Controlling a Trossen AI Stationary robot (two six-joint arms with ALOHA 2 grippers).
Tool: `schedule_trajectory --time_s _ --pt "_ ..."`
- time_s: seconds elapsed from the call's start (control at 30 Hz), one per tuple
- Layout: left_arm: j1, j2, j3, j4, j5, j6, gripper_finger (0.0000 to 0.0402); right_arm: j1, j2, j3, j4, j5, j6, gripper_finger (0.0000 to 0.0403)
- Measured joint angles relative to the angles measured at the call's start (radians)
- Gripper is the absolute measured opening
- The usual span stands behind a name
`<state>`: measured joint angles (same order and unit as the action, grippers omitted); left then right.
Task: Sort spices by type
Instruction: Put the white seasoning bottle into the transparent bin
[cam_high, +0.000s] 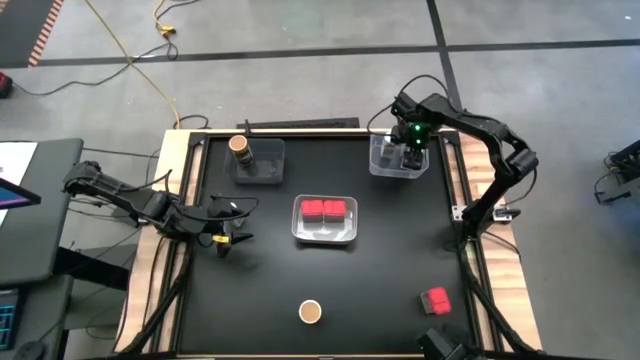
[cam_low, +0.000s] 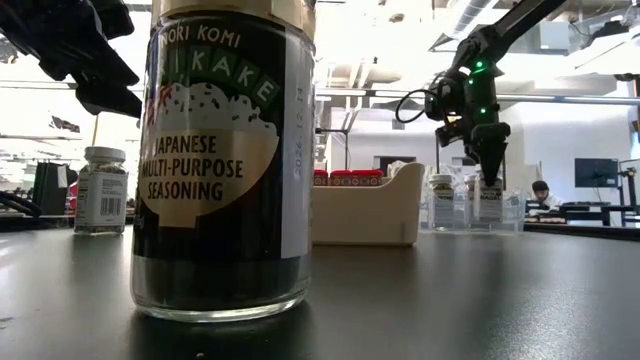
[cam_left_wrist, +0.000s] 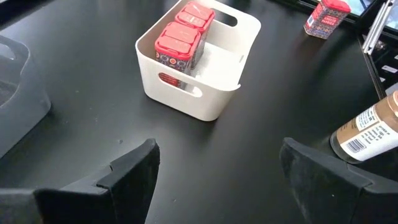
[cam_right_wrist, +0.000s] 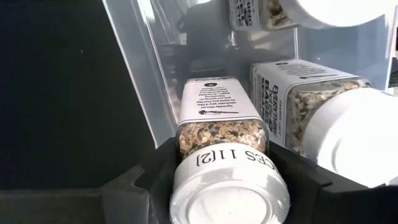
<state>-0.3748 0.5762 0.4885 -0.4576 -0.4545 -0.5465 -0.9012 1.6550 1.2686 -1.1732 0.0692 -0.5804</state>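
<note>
Right pincer (cam_right_wrist: 227, 186) down in clear tray (cam_high: 384, 163), fingers pinching white-lidded jar (cam_right_wrist: 225, 168), jar upright. Left pincer (cam_left_wrist: 217, 180) spread, idle; brown-topped jar (cam_left_wrist: 368, 129) nearest it.

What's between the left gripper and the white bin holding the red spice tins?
Nothing: in the left wrist view, bare black table lies between the left gripper and the white bin.

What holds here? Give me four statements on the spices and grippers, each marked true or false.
1. The white tray holds two red tins. True.
2. The third red tin sits in a clear tray. False: it stands on the bare table.
3. The left gripper holds a jar. False: it is open and empty.
4. The right gripper has a white-lidded jar between its fingers. True.
</note>
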Motion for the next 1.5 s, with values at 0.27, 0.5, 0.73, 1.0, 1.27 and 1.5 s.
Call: schedule_trajectory --time_s 0.27,0.5,0.73,1.0,1.27,1.5 --pt "0.0 0.0 0.0 0.0 0.0 0.0 0.0318 0.0 0.0 0.001 -0.026 0.004 0.005 0.0233" --pt "0.0 0.0 0.0 0.0 0.0 0.0 0.0318 0.0 0.0 0.001 -0.021 0.008 0.034 0.0234" --pt "0.0 0.0 0.0 0.0 0.0 0.0 0.0318 0.0 0.0 0.001 -0.019 0.009 0.042 0.0234" --pt "0.0 0.0 0.0 0.0 0.0 0.0 0.0318 -0.005 0.0 0.001 -0.019 0.012 0.075 0.0235" --pt "0.0 0.0 0.0 0.0 0.0 0.0 0.0318 -0.005 0.0 0.001 -0.02 0.045 0.087 0.0235" --pt "0.0 0.0 0.0 0.0 0.0 0.0 0.0318 -0.001 -0.001 -0.06 0.003 0.067 0.114 0.0235"
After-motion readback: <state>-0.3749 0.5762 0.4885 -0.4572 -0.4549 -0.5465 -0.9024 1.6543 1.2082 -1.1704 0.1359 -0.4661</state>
